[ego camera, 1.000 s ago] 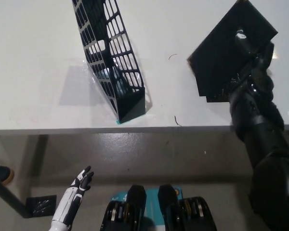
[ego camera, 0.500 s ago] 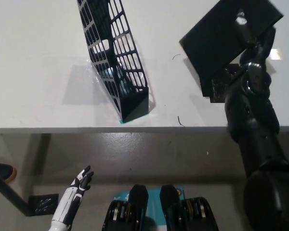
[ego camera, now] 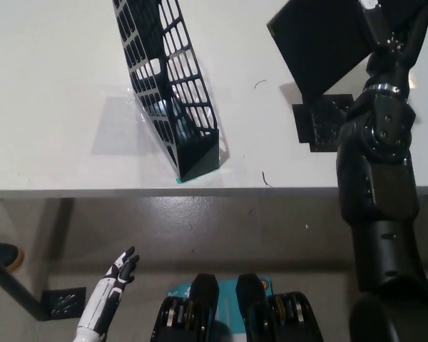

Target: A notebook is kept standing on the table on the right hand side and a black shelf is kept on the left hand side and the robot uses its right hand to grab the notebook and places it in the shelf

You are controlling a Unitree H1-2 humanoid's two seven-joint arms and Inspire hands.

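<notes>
Spreading across the upper part of the head view, the white table (ego camera: pixel 50 85) carries everything, its front edge running straight across the middle of the picture with grey floor (ego camera: pixel 200 228) below it. Next in bulk is the black right arm (ego camera: pixel 378 214), which rises from the bottom right corner up over the table's right side. At its top the right hand (ego camera: pixel 392 39) is clamped on the notebook (ego camera: pixel 321 46), a flat black slab tilted on a diagonal and lifted clear of the table at the upper right, its far corner cut off by the picture's top edge. On the table directly beneath the notebook lies a dark, rough-edged square patch (ego camera: pixel 321 125), which is a flat mat, not a shadow. Well apart to the left stands the black shelf (ego camera: pixel 167 85), a narrow lattice-walled holder leaning on a slant, its solid closed end near the table's front edge. Down at the lower left, below the table edge, the white left hand (ego camera: pixel 121 269) rests idle over the floor with its fingers spread and nothing in them.
</notes>
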